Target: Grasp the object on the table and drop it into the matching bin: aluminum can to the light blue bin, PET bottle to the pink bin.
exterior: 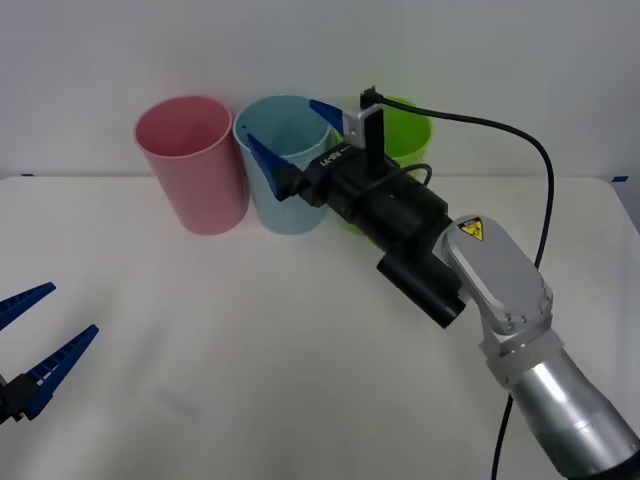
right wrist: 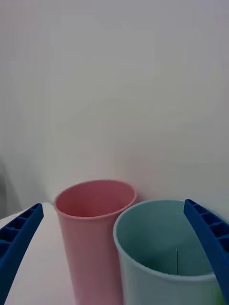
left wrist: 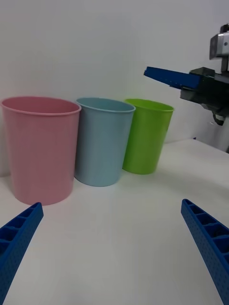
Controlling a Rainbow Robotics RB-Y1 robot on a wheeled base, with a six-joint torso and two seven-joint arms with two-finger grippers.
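While hovering over the light blue bin point(exterior: 283, 165) at the tabletop's far edge, the right gripper point(exterior: 292, 135) is gaping wide, gripping nothing; any can dropped would be light.

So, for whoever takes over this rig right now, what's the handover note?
Right gripper: open, holding nothing, poised over the light blue bin.
Left gripper: open, low over the table at the robot's left.
Bins: pink bin, light blue, then a lime green bin, in a row at the far edge.
No can can be seen on the table or in a gripper; probably already dropped, though the bin's bottom is hidden. Confirm, then retract the right arm.
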